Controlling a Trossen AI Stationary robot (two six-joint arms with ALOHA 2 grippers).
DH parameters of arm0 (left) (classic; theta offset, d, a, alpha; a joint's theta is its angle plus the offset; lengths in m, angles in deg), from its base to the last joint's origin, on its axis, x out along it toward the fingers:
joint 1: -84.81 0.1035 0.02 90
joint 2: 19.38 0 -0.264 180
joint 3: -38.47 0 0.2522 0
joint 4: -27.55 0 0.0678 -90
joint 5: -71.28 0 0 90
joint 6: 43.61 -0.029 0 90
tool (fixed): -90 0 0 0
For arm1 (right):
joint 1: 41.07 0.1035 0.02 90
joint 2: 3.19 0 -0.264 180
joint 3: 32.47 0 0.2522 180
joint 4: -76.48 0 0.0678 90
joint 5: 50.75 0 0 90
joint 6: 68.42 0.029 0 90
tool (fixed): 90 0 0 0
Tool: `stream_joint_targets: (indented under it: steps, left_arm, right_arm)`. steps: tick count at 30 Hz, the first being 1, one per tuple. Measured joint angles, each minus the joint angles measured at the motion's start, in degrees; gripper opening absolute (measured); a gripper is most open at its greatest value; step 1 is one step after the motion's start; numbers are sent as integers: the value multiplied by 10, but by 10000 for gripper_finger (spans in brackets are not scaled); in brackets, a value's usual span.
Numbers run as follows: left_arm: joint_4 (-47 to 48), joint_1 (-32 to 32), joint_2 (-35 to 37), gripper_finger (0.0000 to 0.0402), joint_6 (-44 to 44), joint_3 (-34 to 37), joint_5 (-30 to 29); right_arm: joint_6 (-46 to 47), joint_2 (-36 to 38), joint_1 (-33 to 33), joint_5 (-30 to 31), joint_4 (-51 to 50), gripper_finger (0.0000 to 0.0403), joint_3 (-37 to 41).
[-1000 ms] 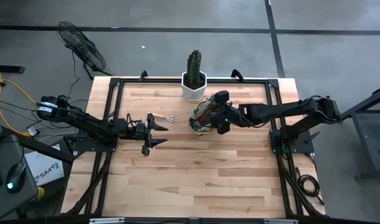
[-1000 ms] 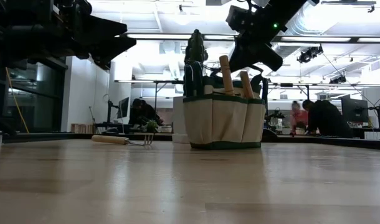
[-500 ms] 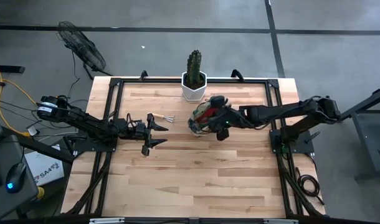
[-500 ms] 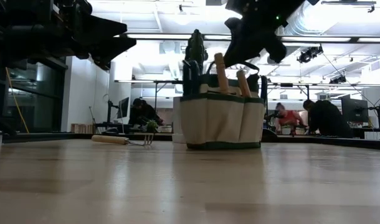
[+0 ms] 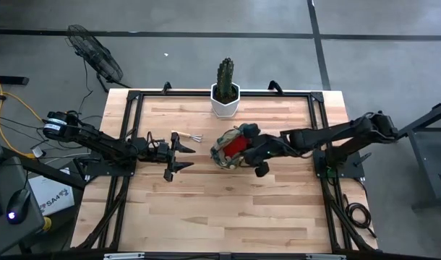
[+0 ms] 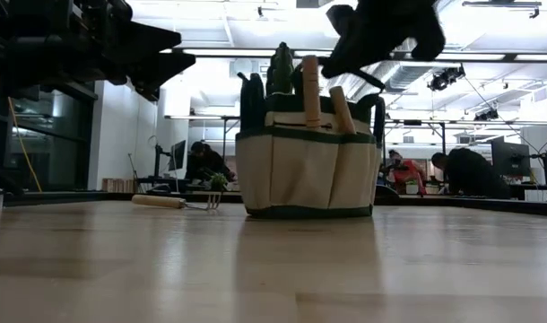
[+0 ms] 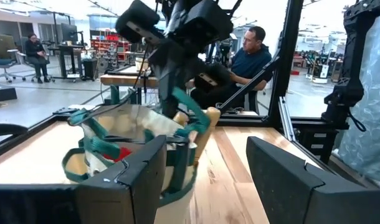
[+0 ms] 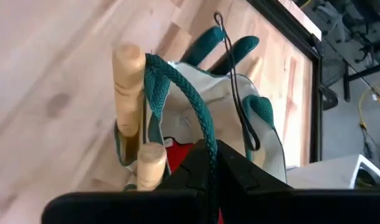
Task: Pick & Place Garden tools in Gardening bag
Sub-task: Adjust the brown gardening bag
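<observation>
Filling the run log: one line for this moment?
right tool: shut on bag handle | left tool: open, waiting | mini rake: on table

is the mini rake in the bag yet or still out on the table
Out. The mini rake lies flat on the table, left of the gardening bag and apart from it, by the open left pincer.

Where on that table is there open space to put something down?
The whole near half of the table is bare wood, from the bag forward. The far right corner is bare too. It is crowded in the far middle: cactus pot, bag, small rake and both grippers.
</observation>
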Motion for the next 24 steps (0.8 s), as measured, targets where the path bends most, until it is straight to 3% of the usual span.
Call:
stream_joint_targets:
  steps: [13, 24]
  left_arm:
    - [6, 0, -5, 218, -1, -8, -40]
    - [41, 0, -105, 218, -19, -94, -50]
  right_arm:
    - [39, 74, 45, 21, -78, 5, 0]
    - [20, 131, 44, 20, -162, 5, 0]
